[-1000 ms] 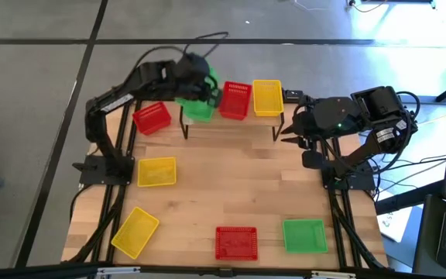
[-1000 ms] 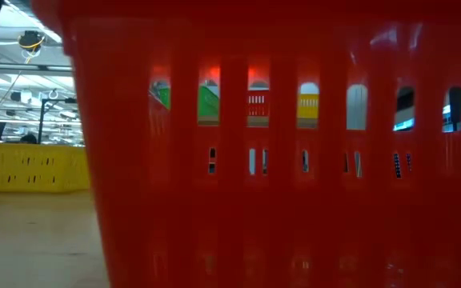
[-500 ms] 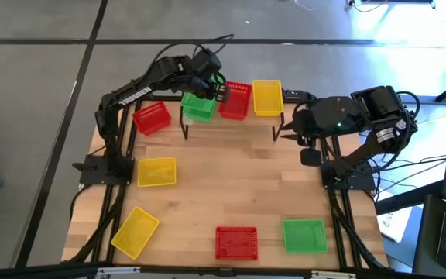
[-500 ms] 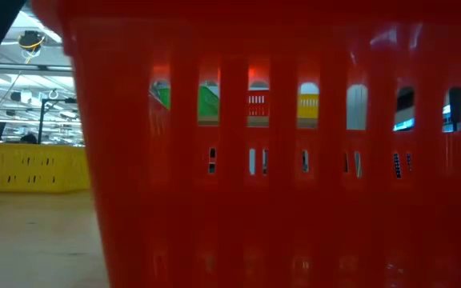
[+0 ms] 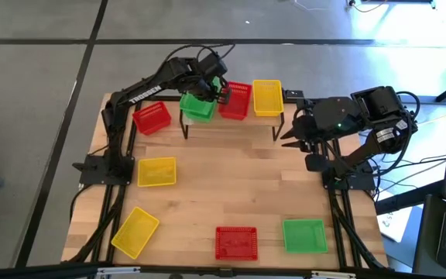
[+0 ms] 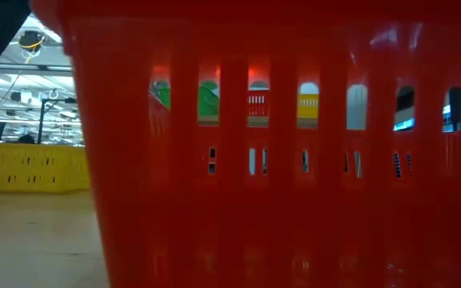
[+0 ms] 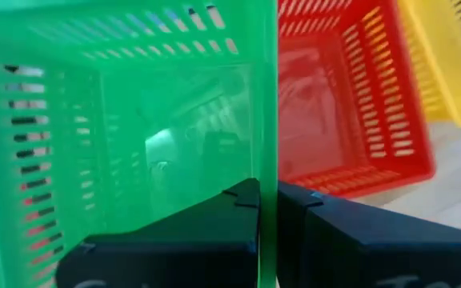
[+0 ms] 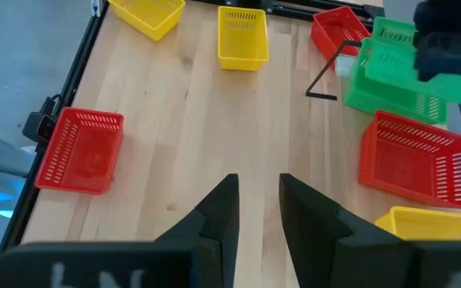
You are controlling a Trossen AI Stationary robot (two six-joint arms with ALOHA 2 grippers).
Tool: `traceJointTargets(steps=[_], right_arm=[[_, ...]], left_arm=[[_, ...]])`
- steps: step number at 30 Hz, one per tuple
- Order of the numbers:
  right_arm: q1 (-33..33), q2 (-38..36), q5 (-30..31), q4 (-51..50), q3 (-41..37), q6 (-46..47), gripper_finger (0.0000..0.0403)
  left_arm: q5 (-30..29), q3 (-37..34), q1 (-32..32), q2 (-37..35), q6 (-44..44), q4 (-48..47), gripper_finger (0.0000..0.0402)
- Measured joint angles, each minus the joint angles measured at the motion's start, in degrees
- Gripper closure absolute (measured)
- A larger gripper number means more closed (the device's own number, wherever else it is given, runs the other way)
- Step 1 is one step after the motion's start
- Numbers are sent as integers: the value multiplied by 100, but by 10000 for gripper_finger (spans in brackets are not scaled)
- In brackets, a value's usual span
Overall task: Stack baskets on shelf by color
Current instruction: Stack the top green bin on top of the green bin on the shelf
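A light wooden table [image 5: 231, 190] stands on grey floor [image 5: 37, 70]. At the upper centre of the high view, the shelf [image 5: 231, 124] carries a green basket [image 5: 197, 107], a red basket [image 5: 235, 100] and a yellow basket [image 5: 267, 97] side by side, all empty. The left gripper [image 5: 215, 87] clamps the green basket's wall. The right gripper [image 8: 256, 200] waits at the table's right edge, fingers slightly parted, holding nothing. Five more baskets lie empty on the table.
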Motion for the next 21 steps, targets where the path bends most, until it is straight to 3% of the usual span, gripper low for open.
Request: traceJointTargets(steps=[11,21], right_arm=[[0,0,-13,0,0,22,315],[0,0,-11,0,0,9,315]], left_arm=[[170,3,109,197,-31,-283,401],[110,7,122,237,596,-214,380]])
